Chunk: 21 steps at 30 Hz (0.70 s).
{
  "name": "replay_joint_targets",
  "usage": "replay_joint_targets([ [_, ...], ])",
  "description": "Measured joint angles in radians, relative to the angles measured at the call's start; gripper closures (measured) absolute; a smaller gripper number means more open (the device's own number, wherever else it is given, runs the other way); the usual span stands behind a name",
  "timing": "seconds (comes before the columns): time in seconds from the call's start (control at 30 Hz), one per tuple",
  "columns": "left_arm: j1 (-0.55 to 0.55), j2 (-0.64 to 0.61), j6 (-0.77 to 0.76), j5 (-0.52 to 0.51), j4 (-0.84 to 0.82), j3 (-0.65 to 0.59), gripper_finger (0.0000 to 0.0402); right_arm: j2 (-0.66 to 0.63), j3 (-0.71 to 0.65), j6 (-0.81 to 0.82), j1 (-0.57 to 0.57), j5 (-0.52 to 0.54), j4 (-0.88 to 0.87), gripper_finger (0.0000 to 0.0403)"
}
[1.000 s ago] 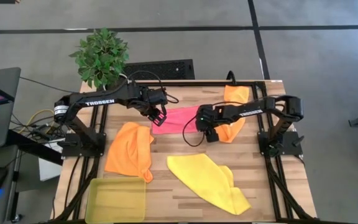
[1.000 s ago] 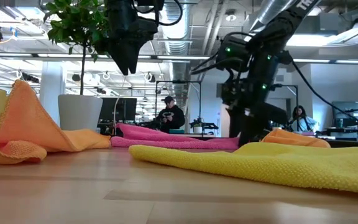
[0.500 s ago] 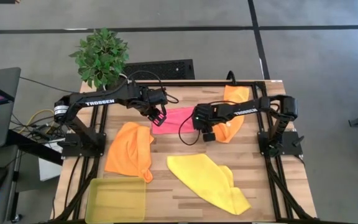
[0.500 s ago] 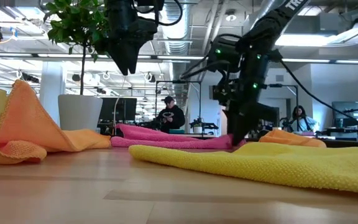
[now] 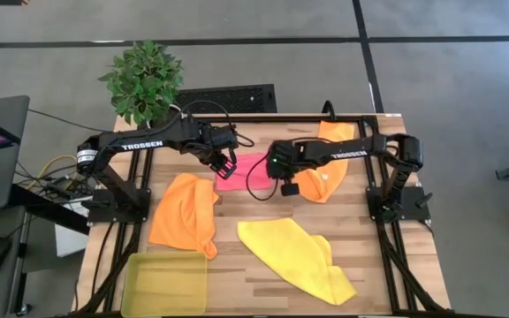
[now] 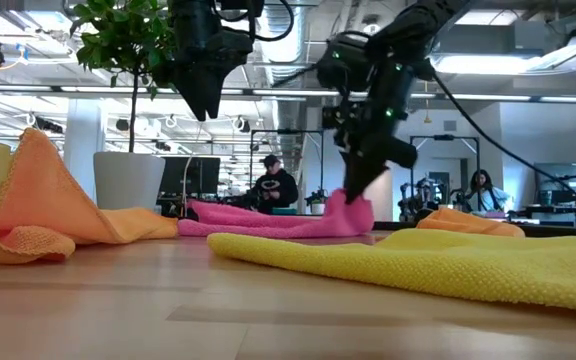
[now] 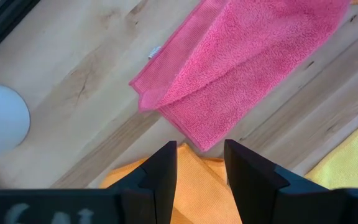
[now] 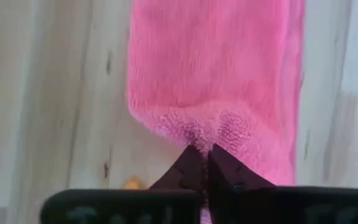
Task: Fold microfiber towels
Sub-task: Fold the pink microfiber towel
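Four bright towels are spread over the wooden desk, which is flanked by two dark arms. Largest among the cloths is the yellow towel, laid crumpled at the near middle. Next, one orange towel is heaped on the left side, just above the translucent yellow-green tray at the near left corner. A second orange towel is draped at the far right, partly covered by the right arm. The pink towel is laid at the far middle, between the two claws.

One end of the pink towel is pinched by the right claw, whose fingers are seen pressed together on the cloth's edge; that end is drawn up off the desk into a small peak in the low view, while the rest is left flat. The left claw is held above the pink towel's other end with its fingers parted and nothing between them. A potted plant is placed at the far left corner.
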Motion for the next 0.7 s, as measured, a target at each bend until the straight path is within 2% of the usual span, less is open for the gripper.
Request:
replay_joint_targets([
  [0.07,0.000,0.000,-0.001,0.000,0.000,0.000,0.0276,0.001,0.017,-0.034,-0.003,-0.023,0.027,0.0394],
  [0.23,0.000,0.000,-0.002,0.000,0.000,0.000,0.0276,0.002,0.021,-0.063,0.002,-0.056,0.171,0.0387],
  [0.4,0.000,0.000,-0.007,0.000,0.000,0.000,0.0276,0.002,0.021,-0.063,0.000,-0.102,0.272,0.0397],
  [0.7,0.000,0.000,-0.019,0.001,0.001,0.000,0.0276,0.075,0.043,-0.132,0.001,-0.105,0.419,0.0396],
])
